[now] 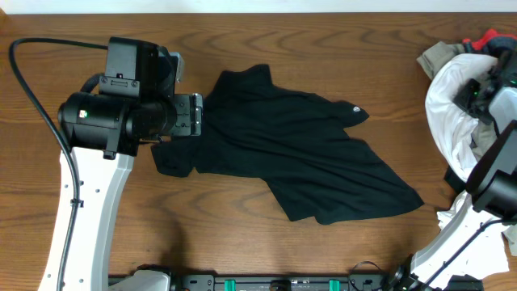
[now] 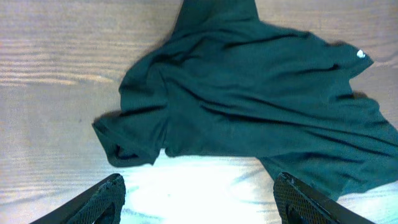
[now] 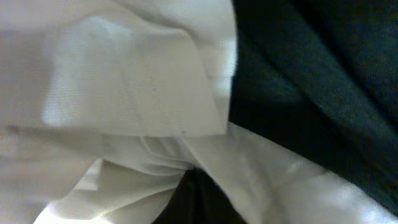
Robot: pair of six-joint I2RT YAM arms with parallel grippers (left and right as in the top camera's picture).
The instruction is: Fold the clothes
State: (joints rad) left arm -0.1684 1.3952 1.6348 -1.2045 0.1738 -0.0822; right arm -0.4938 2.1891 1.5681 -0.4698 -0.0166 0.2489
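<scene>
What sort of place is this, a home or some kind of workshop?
Probably a robotics lab bench for laundry folding: a left arm and right arm stand at a wooden table, a black shirt lies crumpled between them, and a pile of light clothes sits at the edge.

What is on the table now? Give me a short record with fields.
shirt: black shirt, spread out rumpled on the table, not folded
logo: small white mark near the shirt's right corner
left pincer: open, over the wood beside a sleeve, holding nothing
right pincer: at the pile of white cloth by the right edge; almost fully shut
</scene>
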